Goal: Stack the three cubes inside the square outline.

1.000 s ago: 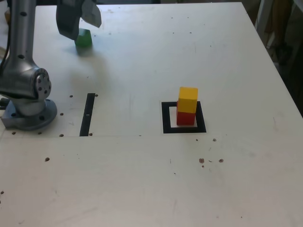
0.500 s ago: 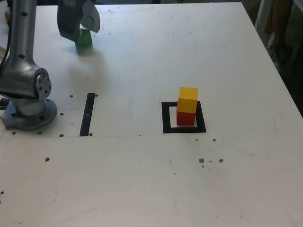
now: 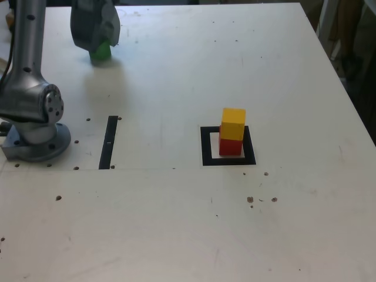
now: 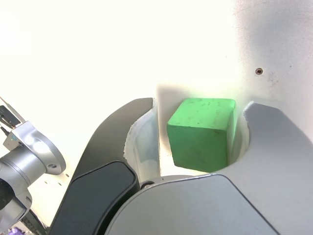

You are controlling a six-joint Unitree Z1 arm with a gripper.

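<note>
In the upper left of the exterior view the end effector point(image 3: 98, 36) sits low over the green cube point(image 3: 100, 51), which rests on the white desk point(image 3: 176, 88). The wrist view shows the cube between the two jaws, which stand close at its sides; whether they already press it cannot be told. Near the centre right, the yellow cube point(image 3: 233, 123) sits on the red cube point(image 3: 230, 145) inside the square outline point(image 3: 205, 147). The risks, as a judgement: an off-centre squeeze could twist the cube, and a skewed placement later could topple the stack
</note>
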